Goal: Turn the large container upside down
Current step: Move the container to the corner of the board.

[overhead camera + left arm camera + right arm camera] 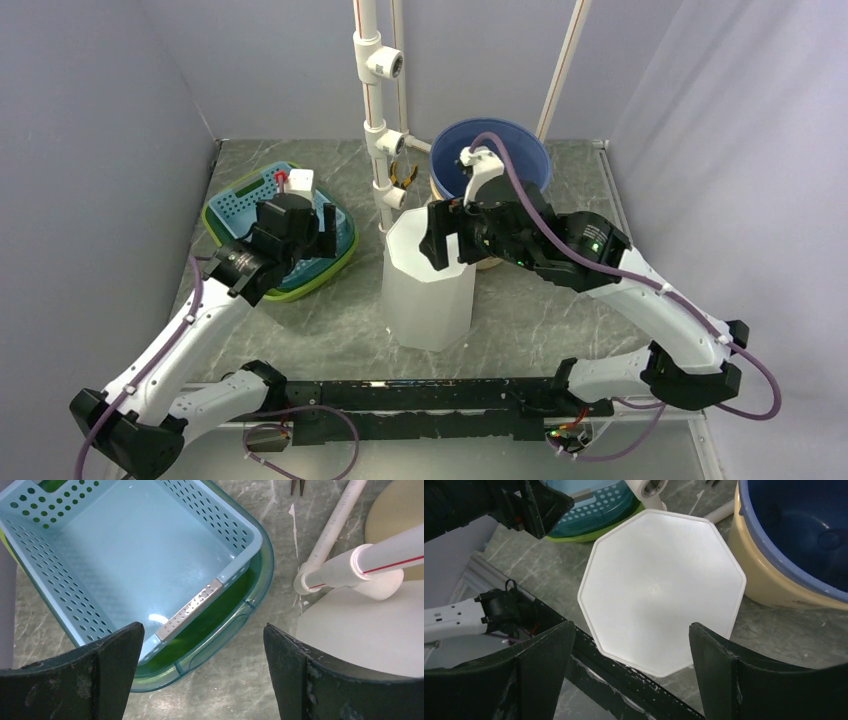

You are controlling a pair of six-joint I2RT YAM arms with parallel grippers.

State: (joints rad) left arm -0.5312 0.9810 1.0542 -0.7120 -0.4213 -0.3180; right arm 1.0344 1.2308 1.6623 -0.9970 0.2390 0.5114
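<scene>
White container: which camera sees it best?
The top external view: the white container stands nearly whole there, sides and top. The right wrist view shows only its eight-sided top from above; the left wrist view catches just one edge.

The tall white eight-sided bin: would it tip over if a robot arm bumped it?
Probably, if bumped near the top: the tall white eight-sided plastic bin stands taller than it is wide. Its plastic looks smooth and thin, so it is likely light and a bit slippery. Its flat sides should stop it rolling far.
</scene>
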